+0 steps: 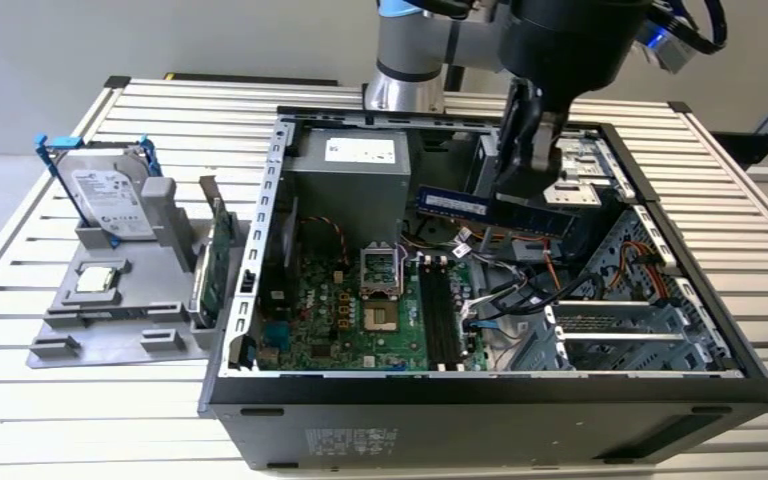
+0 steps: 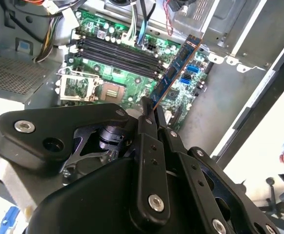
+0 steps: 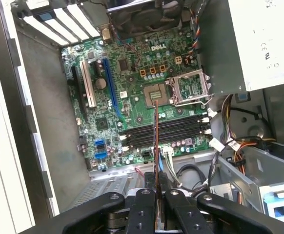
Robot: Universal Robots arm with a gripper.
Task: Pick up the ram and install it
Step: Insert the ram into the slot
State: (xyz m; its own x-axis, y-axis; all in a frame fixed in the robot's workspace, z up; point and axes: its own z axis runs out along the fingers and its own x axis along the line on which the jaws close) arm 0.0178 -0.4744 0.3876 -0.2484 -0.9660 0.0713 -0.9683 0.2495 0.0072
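**benchguy:** Exterior view first. The tool point(image 1: 516, 193) is clamped shut on the ram point(image 1: 458, 203), gripping it around mid-length. The ram hangs in the air inside the open computer case point(image 1: 243, 300) on the slatted counter point(image 1: 718, 170). It sits well above the black memory slots point(image 1: 438, 320). Its long axis runs across from the exterior view's left to its right, with the right end dipping a touch.

**ramfan:** Second wrist view agrees. One finger point(image 2: 148, 134) is pinched against a flat face and the ram point(image 2: 178, 66) pokes out past the tool point(image 2: 152, 108) over the motherboard point(image 2: 137, 90). It crosses the line of the slots point(image 2: 117, 53) instead of running along them.

**benchguy:** In the first wrist view the ram point(image 3: 156, 136) is edge-on, just a thin line leaving the tool point(image 3: 156, 197) and cutting across the slots point(image 3: 181, 126). Honestly I can't tell which long edge has the contacts, or whether the slot clips are open.

**ramfan:** So my take on doing this well: grip looks square, so keep the stick level, bring its long axis in line with a slot, match the notch, and press straight down evenly. No rocking, and keep clear of those cables.
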